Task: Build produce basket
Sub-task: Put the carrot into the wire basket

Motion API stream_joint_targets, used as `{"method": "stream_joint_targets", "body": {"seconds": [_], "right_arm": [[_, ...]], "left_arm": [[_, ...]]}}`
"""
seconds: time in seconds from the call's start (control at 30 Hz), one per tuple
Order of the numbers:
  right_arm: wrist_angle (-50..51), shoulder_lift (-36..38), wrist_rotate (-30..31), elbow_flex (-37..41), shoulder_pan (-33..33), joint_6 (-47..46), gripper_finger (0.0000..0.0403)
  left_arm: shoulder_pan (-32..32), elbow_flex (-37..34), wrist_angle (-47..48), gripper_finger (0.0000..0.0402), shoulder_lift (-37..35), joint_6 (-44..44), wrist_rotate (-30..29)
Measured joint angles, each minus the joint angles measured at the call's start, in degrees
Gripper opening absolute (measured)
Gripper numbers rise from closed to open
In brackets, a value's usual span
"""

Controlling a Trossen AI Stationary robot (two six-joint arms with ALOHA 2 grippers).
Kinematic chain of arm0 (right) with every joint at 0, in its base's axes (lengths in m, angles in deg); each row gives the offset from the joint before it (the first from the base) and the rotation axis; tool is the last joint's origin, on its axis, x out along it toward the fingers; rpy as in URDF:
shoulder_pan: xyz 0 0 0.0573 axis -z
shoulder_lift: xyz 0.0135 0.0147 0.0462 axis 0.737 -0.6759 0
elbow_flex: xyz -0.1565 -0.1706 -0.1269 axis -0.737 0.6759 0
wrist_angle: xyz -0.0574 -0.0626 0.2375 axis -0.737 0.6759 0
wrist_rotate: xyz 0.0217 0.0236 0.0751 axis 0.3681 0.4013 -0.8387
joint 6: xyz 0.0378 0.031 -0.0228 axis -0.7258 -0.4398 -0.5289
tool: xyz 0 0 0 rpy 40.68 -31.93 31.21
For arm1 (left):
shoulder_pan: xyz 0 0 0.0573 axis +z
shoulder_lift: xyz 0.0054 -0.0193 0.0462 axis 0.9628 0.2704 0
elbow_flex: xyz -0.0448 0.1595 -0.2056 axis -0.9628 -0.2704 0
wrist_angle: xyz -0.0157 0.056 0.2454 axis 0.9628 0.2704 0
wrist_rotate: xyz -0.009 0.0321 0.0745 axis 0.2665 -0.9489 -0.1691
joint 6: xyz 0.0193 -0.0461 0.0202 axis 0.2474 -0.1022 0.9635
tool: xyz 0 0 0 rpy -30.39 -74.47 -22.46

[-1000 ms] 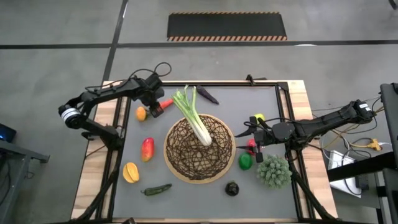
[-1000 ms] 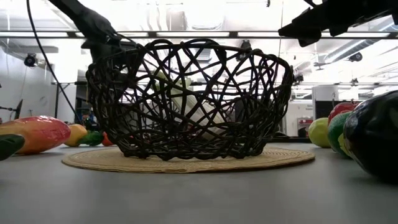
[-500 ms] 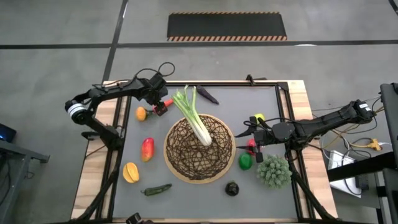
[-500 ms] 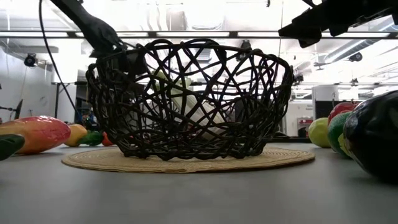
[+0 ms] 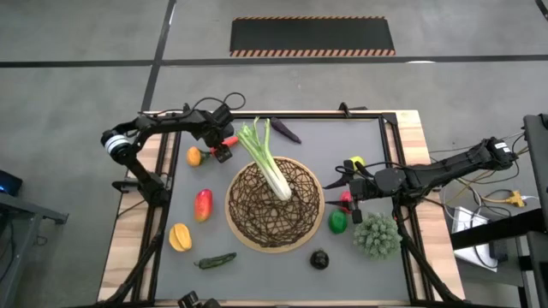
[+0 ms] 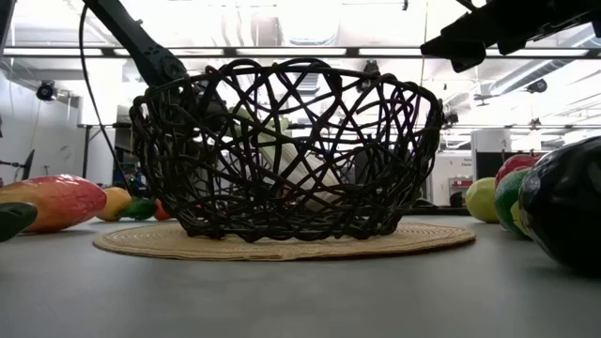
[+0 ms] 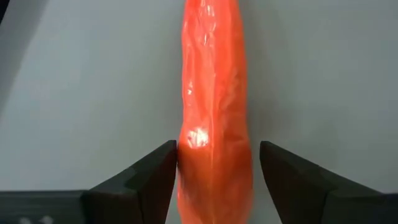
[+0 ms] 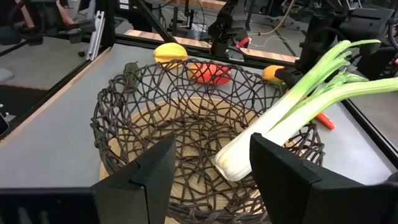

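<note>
Left gripper at basket's 10 o'clock; only left wrist view shows jaws pinching carrot. Right gripper at 3 o'clock, jaws spread.

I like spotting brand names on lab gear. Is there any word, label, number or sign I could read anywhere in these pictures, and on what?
None can be read.
The basket, the leek and the carrot held in the left gripper carry no print.
The striped-edged dark mat on the floor bears only a pattern, no lettering.
The right gripper shows no label.
</note>
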Motion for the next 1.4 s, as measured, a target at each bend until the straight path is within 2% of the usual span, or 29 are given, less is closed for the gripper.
{"method": "stream_joint_targets", "body": {"seconds": [0.13,0.37,0.73,1.07,1.23,1.3,1.4], "right_arm": [[0.0,0.0,0.0,0.0,0.0,0.1,0.0190],[0.0,0.0,0.0,0.0,0.0,0.0,0.0190],[0.0,0.0,0.0,0.0,0.0,0.0,0.0190],[0.0,0.0,0.0,0.0,0.0,0.5,0.0190],[0.0,0.0,0.1,0.0,0.0,0.9,0.0190],[0.0,0.0,0.1,0.0,0.0,1.0,0.0190],[0.0,0.0,0.1,0.0,0.0,1.0,0.0190]], "left_arm": [[0.0,0.0,0.2,0.0179,-0.2,1.2,-1.8],[0.0,0.0,1.7,0.0088,-1.7,2.5,-8.0],[-0.1,3.4,5.6,0.0086,-9.8,1.3,-19.2],[-3.0,8.5,8.8,0.0092,-23.3,-5.0,-17.7],[-5.6,11.7,11.2,0.0093,-29.1,-6.5,-20.7],[-7.5,12.8,11.1,0.0093,-31.0,-8.0,-18.5],[-11.9,14.2,11.0,0.0094,-32.5,-9.6,-11.4]]}}
